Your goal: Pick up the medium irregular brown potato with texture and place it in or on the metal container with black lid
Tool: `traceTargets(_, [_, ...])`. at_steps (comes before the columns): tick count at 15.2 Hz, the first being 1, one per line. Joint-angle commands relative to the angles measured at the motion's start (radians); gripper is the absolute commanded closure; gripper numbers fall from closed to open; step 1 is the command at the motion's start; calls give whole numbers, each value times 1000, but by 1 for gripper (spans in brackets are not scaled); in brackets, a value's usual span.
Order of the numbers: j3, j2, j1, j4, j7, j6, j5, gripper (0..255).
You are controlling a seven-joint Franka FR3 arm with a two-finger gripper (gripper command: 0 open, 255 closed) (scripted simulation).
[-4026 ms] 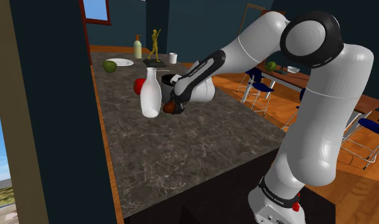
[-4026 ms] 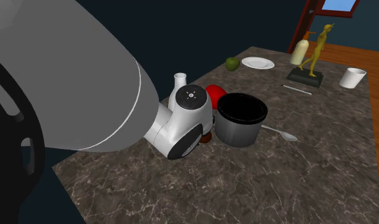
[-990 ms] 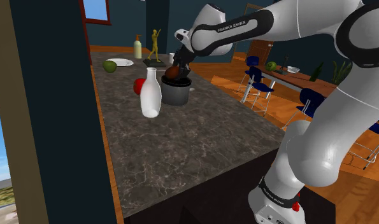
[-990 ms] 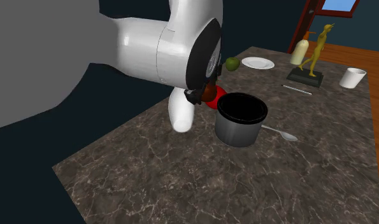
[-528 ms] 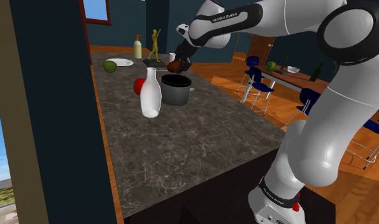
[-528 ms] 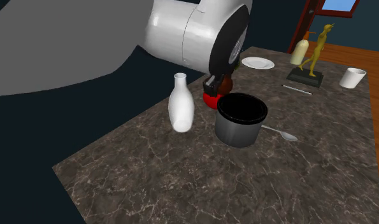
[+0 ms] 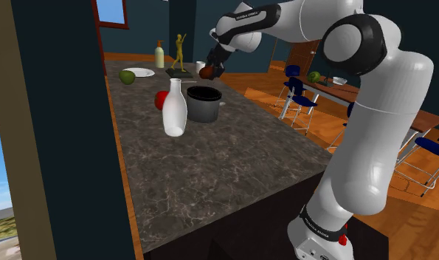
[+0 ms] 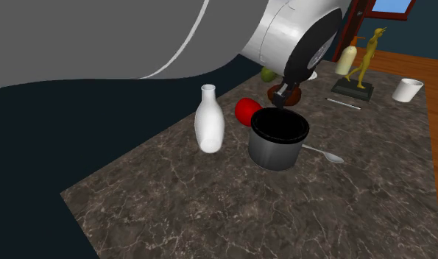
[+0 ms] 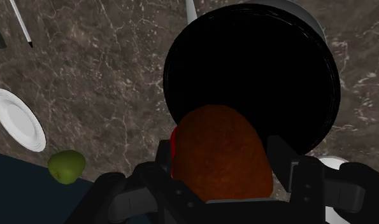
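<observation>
Potato (image 7: 206, 72): brown and rough-skinned, lifted clear of the worktop (image 7: 210, 170) and hanging over the pot's rim rather than inside it.
End effector (image 7: 209, 71): narrowed onto the potato, its black fingers (image 9: 162, 158) pressing a flank each (the wrist view shows this best).
Pot (image 7: 204, 105): grey metal wall and black mouth, upright about mid-worktop. In the wrist view the potato (image 9: 221, 153) overlaps the edge of the pot's (image 9: 251, 57) opening.
Vase (image 7: 174, 108): white and upright, just beside the pot on the side nearer the worktop's wall edge.
Red object (image 7: 161, 99): round, on the worktop behind the vase, near the pot.
Spoon (image 8: 324, 154): lying flat with its bowl pointing away from the pot's foot.
Green fruit (image 7: 127, 76): near the wall edge toward the far end, beside a white plate (image 7: 140, 72).
Far end: a yellow figurine (image 7: 181, 50) on a dark base, a pale bottle (image 7: 159, 55) and a white cup (image 7: 201, 67), all well apart from the pot.
Arm: white, arching over the worktop from the stand.
</observation>
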Motion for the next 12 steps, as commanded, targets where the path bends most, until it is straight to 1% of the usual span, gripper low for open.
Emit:
traceTargets(1, [2, 27, -10, 12, -22, 10, 24, 255])
traceTargets(12, [22, 67, -19, -83, -82, 137, 88, 255])
